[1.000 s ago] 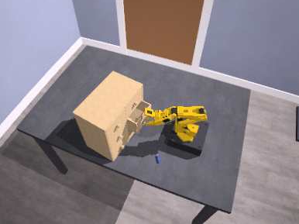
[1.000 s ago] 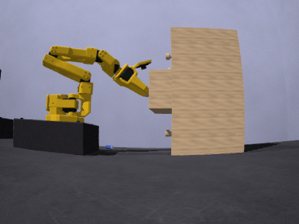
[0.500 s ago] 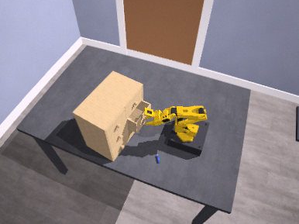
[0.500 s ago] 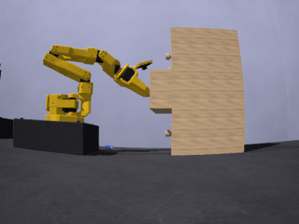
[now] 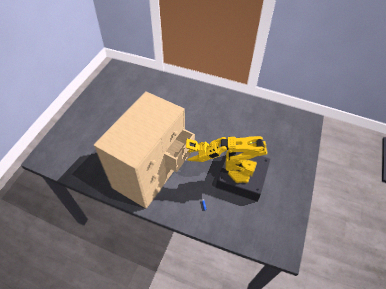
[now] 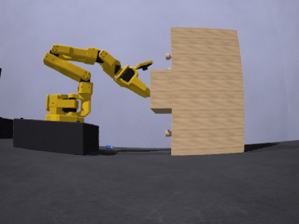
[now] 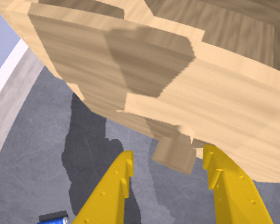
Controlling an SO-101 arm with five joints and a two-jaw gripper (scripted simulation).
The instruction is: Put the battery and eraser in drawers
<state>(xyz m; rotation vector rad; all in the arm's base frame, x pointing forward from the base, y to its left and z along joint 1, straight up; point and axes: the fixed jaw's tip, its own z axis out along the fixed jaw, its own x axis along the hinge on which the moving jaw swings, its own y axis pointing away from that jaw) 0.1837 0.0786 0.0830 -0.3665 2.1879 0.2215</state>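
fingers parted on the yellow plastic gripper [image 5: 188, 151] [image 6: 150, 79] [image 7: 168, 151], with nothing clamped, right at the pulled-out pale wooden drawer [image 5: 173, 161] [image 6: 160, 90] [image 7: 225, 95] of the boxy wooden chest [image 5: 135, 134] [image 6: 207, 92]; on the dark grey table [image 5: 260, 229] [image 6: 151, 189] [image 7: 30, 160], near the black base, a small blue cylinder [image 5: 203, 205] [image 6: 109, 146] [image 7: 54, 220]; cannot tell where nine-volt battery and eraser lie

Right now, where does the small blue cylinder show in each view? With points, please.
Small blue cylinder [image 5: 203, 205] [image 6: 109, 146] [image 7: 56, 220]:
Top: below centre, on the table.
Exterior: left of centre, low, just right of the black base [image 5: 239, 190] [image 6: 48, 136].
Wrist: bottom edge, left, partly cut off.
Shared landmark: the open drawer [image 5: 172, 163] [image 6: 160, 90] [image 7: 225, 95].
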